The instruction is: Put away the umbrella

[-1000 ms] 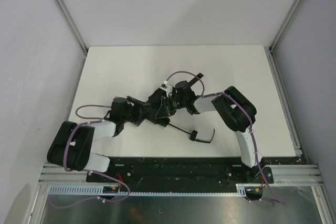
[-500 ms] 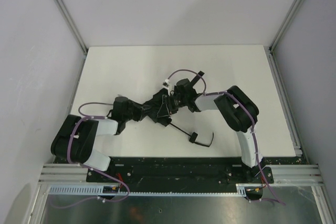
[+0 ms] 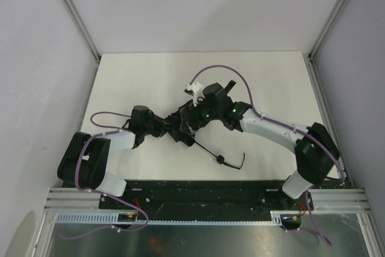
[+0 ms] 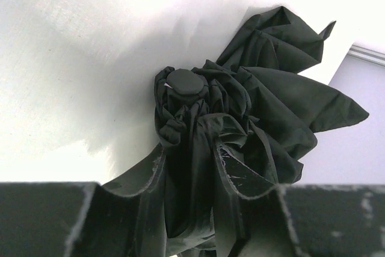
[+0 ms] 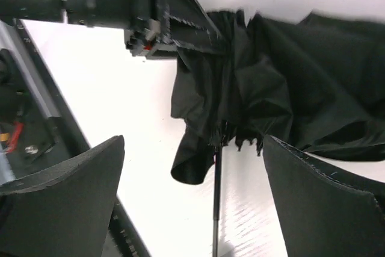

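Observation:
The black umbrella (image 3: 182, 126) lies folded and loosely bunched in the middle of the white table (image 3: 264, 82). Its thin shaft (image 3: 206, 150) runs toward the near edge and ends in the handle with a wrist cord (image 3: 231, 162). My left gripper (image 3: 163, 129) comes in from the left and is shut on the canopy near its top. In the left wrist view the fabric (image 4: 271, 100) is pinched between the fingers (image 4: 231, 176), with the round tip cap (image 4: 185, 80) just beyond. My right gripper (image 3: 194, 111) hovers over the canopy, open. Between its wide-apart fingers (image 5: 66, 197) show the canopy (image 5: 277, 70) and shaft (image 5: 216, 209).
Grey walls with metal corner posts (image 3: 75, 13) close in the table on three sides. A black base rail (image 3: 198, 194) runs along the near edge. Purple cables (image 3: 225, 69) loop over both arms.
My right gripper has opened wide, let go of the umbrella and risen a little, its elbow swinging out to the right. My left gripper has shut on the canopy.

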Robot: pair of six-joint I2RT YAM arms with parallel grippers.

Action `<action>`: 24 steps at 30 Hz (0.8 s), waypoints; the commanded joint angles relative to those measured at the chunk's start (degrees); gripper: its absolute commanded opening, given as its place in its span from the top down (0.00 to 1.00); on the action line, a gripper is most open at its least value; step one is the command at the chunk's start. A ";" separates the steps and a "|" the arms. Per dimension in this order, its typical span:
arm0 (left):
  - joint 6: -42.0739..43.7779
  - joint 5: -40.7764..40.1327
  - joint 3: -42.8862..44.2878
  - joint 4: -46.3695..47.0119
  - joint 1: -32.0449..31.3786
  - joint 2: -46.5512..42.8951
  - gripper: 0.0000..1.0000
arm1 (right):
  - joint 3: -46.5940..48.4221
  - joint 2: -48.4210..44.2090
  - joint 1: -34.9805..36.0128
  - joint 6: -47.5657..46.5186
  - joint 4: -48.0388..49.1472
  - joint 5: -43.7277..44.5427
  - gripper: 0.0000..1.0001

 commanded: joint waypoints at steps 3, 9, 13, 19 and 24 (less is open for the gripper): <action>2.88 -1.85 0.48 -14.73 -0.05 2.30 1.00 | 0.95 -3.30 13.13 -16.63 0.68 29.94 0.01; 3.05 -2.31 1.69 -18.78 -0.09 1.01 1.00 | -1.32 2.50 18.55 -23.95 12.30 38.49 0.07; 2.84 -2.12 2.08 -19.98 -0.09 1.16 1.00 | -2.18 8.98 20.38 -28.15 20.03 40.83 0.12; 2.20 -2.41 2.60 -20.91 -0.14 0.69 1.00 | -2.06 17.38 20.24 -28.31 25.82 44.43 0.18; 2.04 -2.31 3.35 -21.22 -0.14 0.97 1.00 | -1.96 21.52 17.29 -21.67 18.97 47.19 0.37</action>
